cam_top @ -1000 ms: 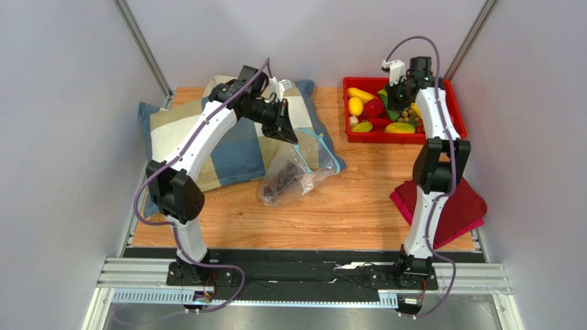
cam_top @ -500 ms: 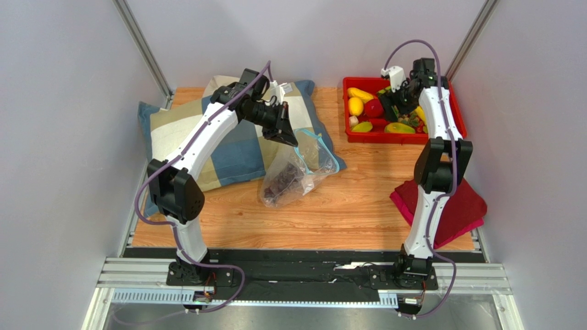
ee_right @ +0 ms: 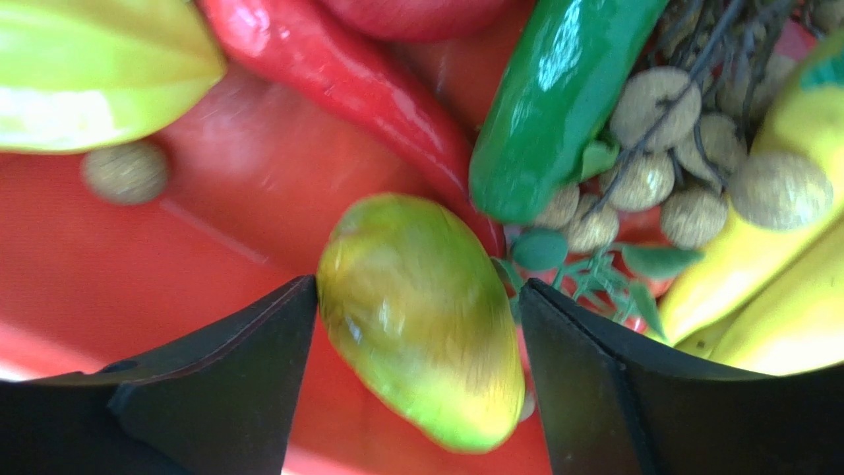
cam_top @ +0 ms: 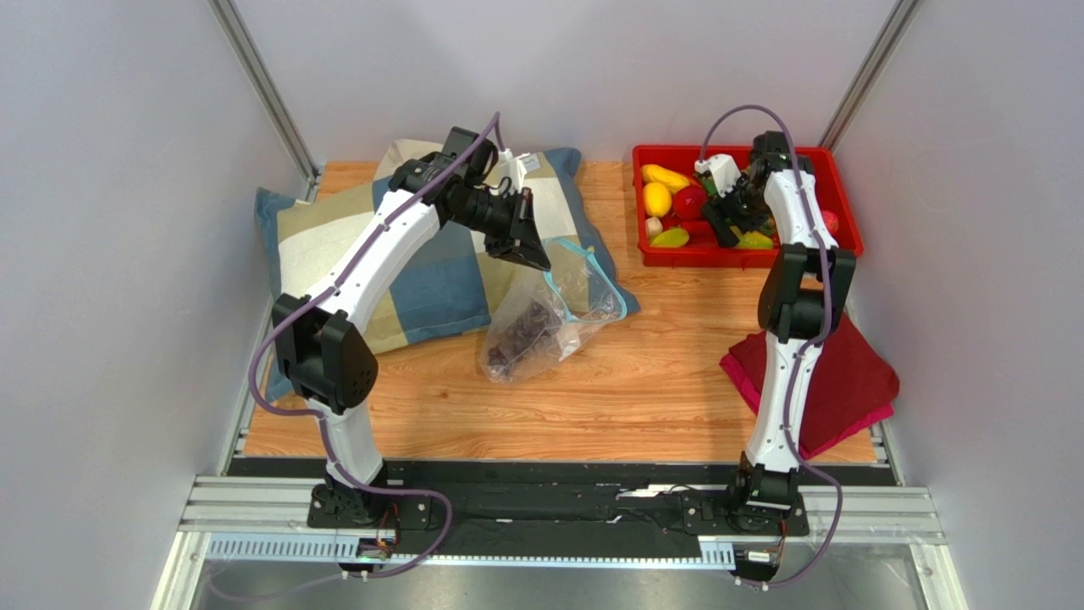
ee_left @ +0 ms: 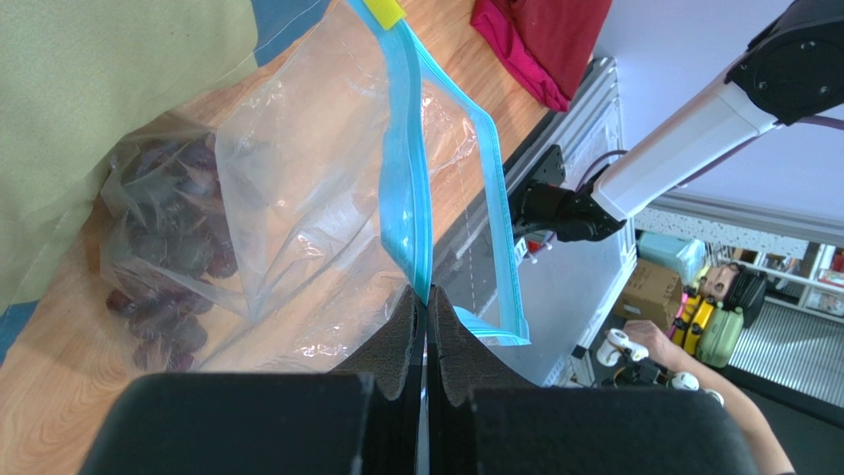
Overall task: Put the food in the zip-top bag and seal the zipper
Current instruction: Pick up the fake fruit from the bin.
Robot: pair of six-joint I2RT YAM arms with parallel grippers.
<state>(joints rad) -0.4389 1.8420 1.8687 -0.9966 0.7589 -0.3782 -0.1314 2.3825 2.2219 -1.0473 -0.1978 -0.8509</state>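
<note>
Top view: the left gripper [cam_top: 524, 242] lifts the mouth of the zip-top bag [cam_top: 560, 311] at centre. The grapes [cam_top: 515, 343] sag at its 7 o'clock end, by the pillow [cam_top: 420, 273]. The right gripper [cam_top: 732, 219] is down in the red tray [cam_top: 751, 258] at 1 o'clock.

Left wrist: the fingers are pinched together on the blue zipper [ee_left: 404, 178], and the bag hangs open toward 12 o'clock.

Right wrist: the jaws are spread, flanking a green-yellow mango [ee_right: 421, 327]. I cannot tell if they touch it. A red chili [ee_right: 337, 69] lies at 11 o'clock and a cucumber [ee_right: 555, 89] at 1 o'clock.
</note>
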